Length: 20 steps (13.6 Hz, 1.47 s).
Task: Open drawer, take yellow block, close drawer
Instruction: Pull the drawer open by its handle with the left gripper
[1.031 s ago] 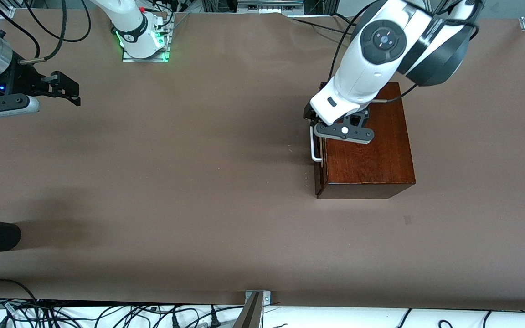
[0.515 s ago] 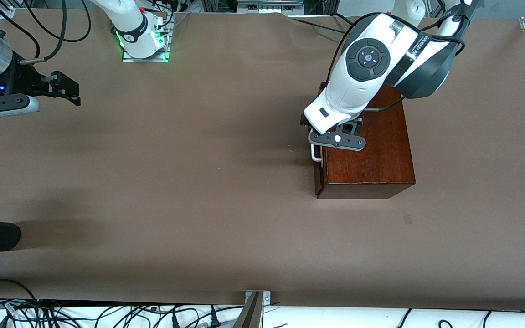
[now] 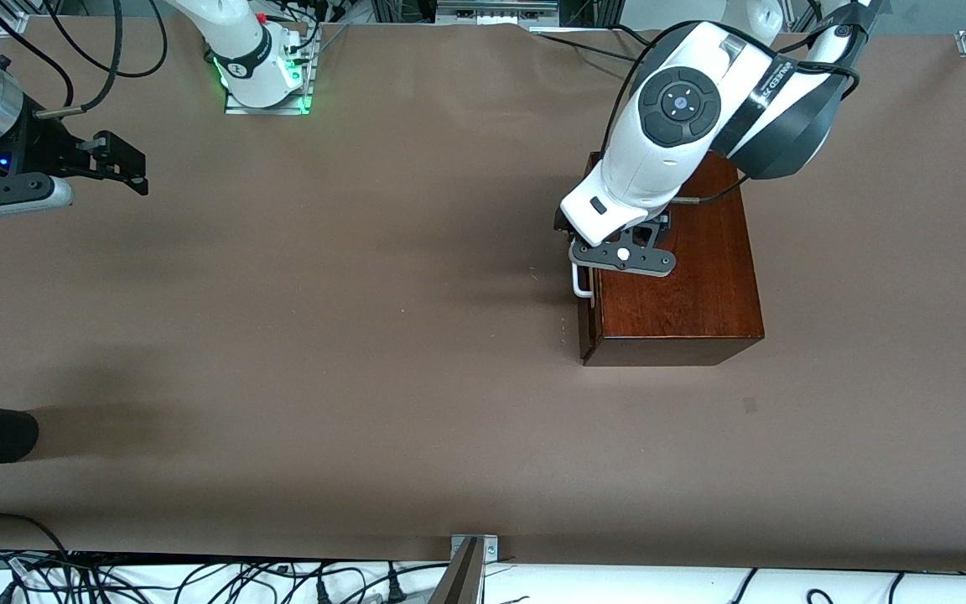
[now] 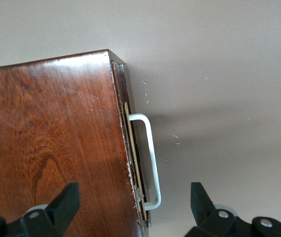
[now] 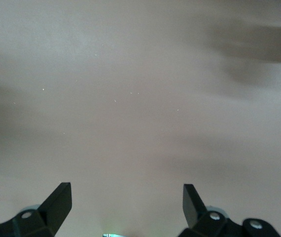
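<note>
Hovering over the front edge of the wooden box point(image 3: 674, 277), our left gripper point(image 4: 135, 205) has its jaws spread wide and grasping nothing: one fingertip point(image 4: 67, 195) hangs over the glossy reddish-brown top, the other point(image 4: 198, 193) over the bare table point(image 3: 366, 335) in front of the box, so that the white bar handle point(image 4: 151, 158) and the dark front of the drawer point(image 4: 130, 148) lie between them. We cannot tell from the pictures whether the fingers are level with the handle or above it; nothing is touching it that we can see. The drawer itself sits shut, its front flush with the box apart from a thin pale seam along the edge, and the handle stands off the front with a narrow gap. In the front view our left arm reaches down from its base and covers much of the box's top, with only the nearer end of the handle peeking out beneath the gripper. We see no yellow block in any view, so we cannot say where it lies. Our right gripper point(image 3: 118, 164) waits well apart, up in the air over the bare table at the right arm's end, jaws released and wide open with only plain brown surface between its fingers point(image 5: 59, 197).
</note>
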Each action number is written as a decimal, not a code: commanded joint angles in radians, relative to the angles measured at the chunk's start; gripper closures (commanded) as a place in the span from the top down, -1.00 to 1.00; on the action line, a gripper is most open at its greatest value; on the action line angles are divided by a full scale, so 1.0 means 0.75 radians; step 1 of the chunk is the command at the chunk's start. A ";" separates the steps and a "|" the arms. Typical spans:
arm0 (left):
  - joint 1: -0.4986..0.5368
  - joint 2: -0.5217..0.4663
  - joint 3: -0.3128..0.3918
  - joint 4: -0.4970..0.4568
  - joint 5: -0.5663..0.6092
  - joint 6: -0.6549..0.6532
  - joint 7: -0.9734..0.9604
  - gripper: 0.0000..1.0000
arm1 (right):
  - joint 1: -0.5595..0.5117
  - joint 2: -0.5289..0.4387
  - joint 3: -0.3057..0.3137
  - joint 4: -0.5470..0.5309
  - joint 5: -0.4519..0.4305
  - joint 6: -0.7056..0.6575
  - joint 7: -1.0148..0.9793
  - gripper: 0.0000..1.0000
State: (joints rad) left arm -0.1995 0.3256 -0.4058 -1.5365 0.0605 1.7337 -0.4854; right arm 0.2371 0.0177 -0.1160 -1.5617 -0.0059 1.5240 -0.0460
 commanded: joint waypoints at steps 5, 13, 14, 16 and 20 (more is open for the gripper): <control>0.004 -0.003 -0.001 0.020 0.034 -0.031 -0.015 1.00 | -0.009 0.009 0.007 0.027 0.000 -0.026 0.004 1.00; -0.108 0.063 -0.005 -0.023 0.172 -0.017 -0.176 1.00 | -0.009 0.009 0.005 0.027 0.000 -0.028 0.004 1.00; -0.137 0.095 -0.005 -0.023 0.213 0.006 -0.222 1.00 | -0.009 0.009 0.005 0.027 0.000 -0.028 0.004 1.00; -0.161 0.157 -0.003 -0.023 0.222 0.042 -0.247 1.00 | -0.009 0.009 0.005 0.027 0.000 -0.028 0.004 1.00; -0.218 0.228 -0.003 -0.027 0.298 0.065 -0.318 1.00 | -0.009 0.009 0.005 0.027 0.000 -0.028 0.004 1.00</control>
State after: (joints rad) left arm -0.3399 0.4848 -0.4088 -1.5670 0.2507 1.7817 -0.6806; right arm 0.2371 0.0177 -0.1162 -1.5617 -0.0059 1.5227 -0.0459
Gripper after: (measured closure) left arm 0.000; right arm 0.000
